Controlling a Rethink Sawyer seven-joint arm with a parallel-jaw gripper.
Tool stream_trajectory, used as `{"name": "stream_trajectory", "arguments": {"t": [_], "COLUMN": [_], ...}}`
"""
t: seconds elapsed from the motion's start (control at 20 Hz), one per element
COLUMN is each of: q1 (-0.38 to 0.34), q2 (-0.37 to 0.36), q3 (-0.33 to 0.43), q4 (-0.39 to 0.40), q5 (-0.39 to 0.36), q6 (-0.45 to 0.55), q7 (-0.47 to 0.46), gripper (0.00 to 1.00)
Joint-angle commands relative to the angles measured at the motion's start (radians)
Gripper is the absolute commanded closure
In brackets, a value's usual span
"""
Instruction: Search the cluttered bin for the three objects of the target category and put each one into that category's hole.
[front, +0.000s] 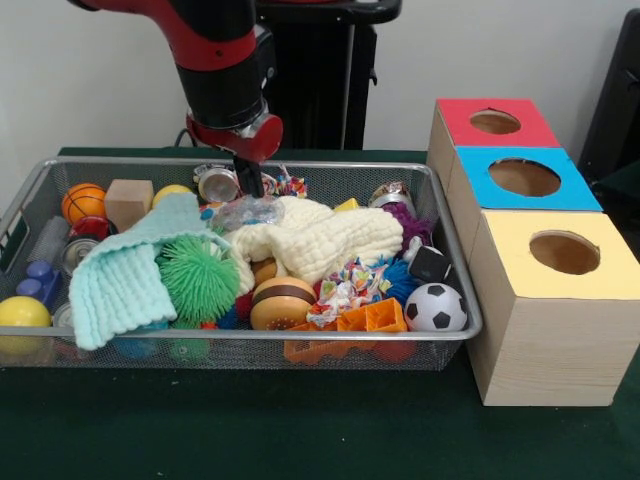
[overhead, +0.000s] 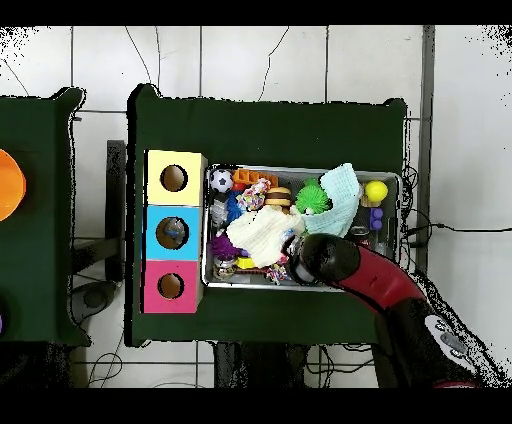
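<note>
The silver wire-mesh bin (front: 452, 262) is full of mixed toys; it also shows in the overhead view (overhead: 300, 168). My gripper (front: 250, 182) hangs low over the bin's far side, just above a clear plastic item (front: 247, 212) and next to a small tin can (front: 217, 184). I cannot tell what it holds, if anything. In the overhead view the red arm (overhead: 345, 262) covers it. Three wooden boxes stand beside the bin, each with one hole: red top (front: 497, 122), blue top (front: 525, 178), yellow top (front: 563, 252).
In the bin lie a cream cloth (front: 320, 240), a mint cloth (front: 130, 270), a green spiky ball (front: 198, 278), a soccer ball (front: 436, 308), a toy burger (front: 282, 303), a basketball (front: 83, 202), a wooden block (front: 128, 203) and a yellow ball (front: 22, 313).
</note>
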Motion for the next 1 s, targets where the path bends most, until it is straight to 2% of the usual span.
{"name": "stream_trajectory", "arguments": {"t": [0.05, 0.35, 0.65, 0.8, 0.85, 0.95, 1.0], "q1": [0.05, 0.063, 0.073, 0.075, 0.07, 0.081, 0.093], "q2": [-0.021, -0.052, -0.067, -0.046, -0.014, 0.004, 0.007], "q3": [-0.041, -0.059, -0.055, -0.055, -0.05, -0.067, -0.083], "q4": [-0.083, -0.085, -0.078, -0.086, -0.083, -0.083, -0.09], "q5": [-0.006, 0.006, 0.021, 0.006, 0.006, 0.0, -0.006], "q6": [0.183, 0.251, 0.27, 0.219, 0.148, 0.101, 0.086], "q7": [0.102, 0.101, 0.114, 0.109, 0.118, 0.142, 0.151], "gripper": [1.0, 1.0, 1.0, 1.0, 1.0, 1.0, 0.0]}}
